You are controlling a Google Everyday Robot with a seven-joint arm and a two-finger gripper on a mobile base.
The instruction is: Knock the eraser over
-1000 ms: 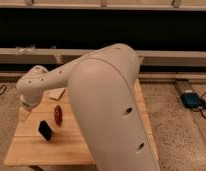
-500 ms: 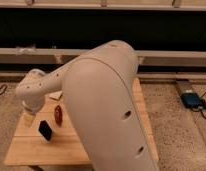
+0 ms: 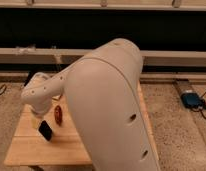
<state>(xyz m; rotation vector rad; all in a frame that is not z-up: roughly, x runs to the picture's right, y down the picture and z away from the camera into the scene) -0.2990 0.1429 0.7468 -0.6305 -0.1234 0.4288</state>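
Eraser [image 3: 45, 131]: small black block on the bench [image 3: 31, 151], front-left part, standing tilted. Tool [image 3: 39, 116] hangs at the end of the white wrist, directly above and a bit left of the eraser. Contact can't be told. Tool state: can't tell. Dark red oval obj [image 3: 58, 115] sits just right of the tool, up-right of the eraser and apart from it. Big white arm link [image 3: 113, 105] covers the bench's right half.
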